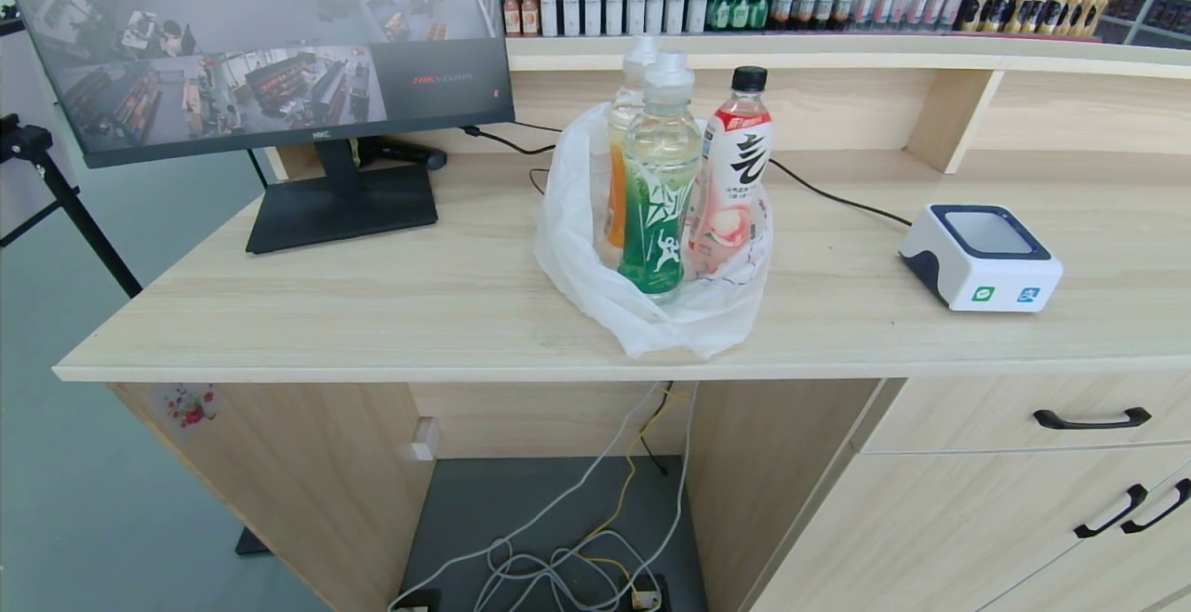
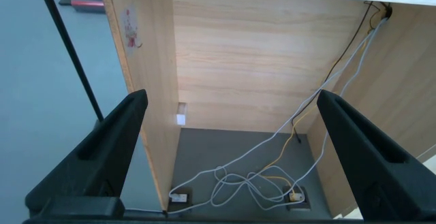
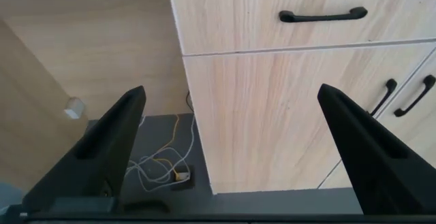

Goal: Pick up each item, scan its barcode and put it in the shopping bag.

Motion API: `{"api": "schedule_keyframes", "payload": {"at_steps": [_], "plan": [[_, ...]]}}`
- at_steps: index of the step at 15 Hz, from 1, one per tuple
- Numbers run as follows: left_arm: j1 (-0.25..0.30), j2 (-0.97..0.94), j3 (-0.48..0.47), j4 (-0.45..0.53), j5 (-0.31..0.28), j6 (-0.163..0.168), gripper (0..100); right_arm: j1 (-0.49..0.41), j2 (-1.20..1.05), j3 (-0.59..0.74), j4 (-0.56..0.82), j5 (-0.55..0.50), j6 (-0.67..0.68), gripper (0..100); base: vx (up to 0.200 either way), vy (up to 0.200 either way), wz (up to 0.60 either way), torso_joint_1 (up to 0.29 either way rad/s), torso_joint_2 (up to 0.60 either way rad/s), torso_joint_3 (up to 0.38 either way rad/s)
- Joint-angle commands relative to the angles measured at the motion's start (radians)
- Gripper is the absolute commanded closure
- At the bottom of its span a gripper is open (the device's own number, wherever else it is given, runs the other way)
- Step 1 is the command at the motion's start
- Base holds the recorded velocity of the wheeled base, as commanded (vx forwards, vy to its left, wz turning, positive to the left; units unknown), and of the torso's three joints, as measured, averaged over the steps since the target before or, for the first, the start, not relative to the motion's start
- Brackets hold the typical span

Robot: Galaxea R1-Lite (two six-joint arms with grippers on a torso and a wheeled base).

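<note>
Three drink bottles stand upright inside a white plastic shopping bag (image 1: 595, 286) in the middle of the counter: a green-labelled bottle (image 1: 659, 179) in front, a pink-labelled bottle with a black cap (image 1: 733, 170) to its right, and an orange-labelled bottle (image 1: 623, 142) behind. The white and dark blue barcode scanner (image 1: 979, 257) sits on the counter to the right of the bag. My left gripper (image 2: 231, 149) hangs open below the counter, facing the leg space and its cables. My right gripper (image 3: 231, 149) is open too, in front of the drawer fronts (image 3: 320, 108).
A monitor (image 1: 260, 45) on a black stand occupies the counter's back left. A black cable (image 1: 837, 198) runs from the bag area to the scanner. Shelves of bottles (image 1: 800, 3) line the back wall. Loose cables (image 1: 577, 538) lie on the floor under the counter.
</note>
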Motion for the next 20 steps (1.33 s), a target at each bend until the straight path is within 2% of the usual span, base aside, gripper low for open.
{"api": "schedule_keyframes", "payload": {"at_steps": [1, 6, 20], "plan": [[0.0, 0.0, 0.0, 0.0, 0.0, -0.001, 0, 0.001, 0.006, -0.001, 0.003, 0.005, -0.004, 0, 0.0, 0.0, 0.0, 0.0, 0.0, 0.0], [0.0, 0.0, 0.0, 0.0, 0.0, -0.001, 0, 0.001, 0.006, -0.001, 0.003, 0.007, -0.016, 0, 0.0, 0.0, 0.0, 0.0, 0.0, 0.0], [0.002, 0.0, 0.0, 0.0, 0.0, -0.001, 0, 0.001, 0.006, -0.001, 0.003, 0.007, -0.012, 0, 0.0, -0.2, 0.0, 0.003, 0.0, 0.002]]}}
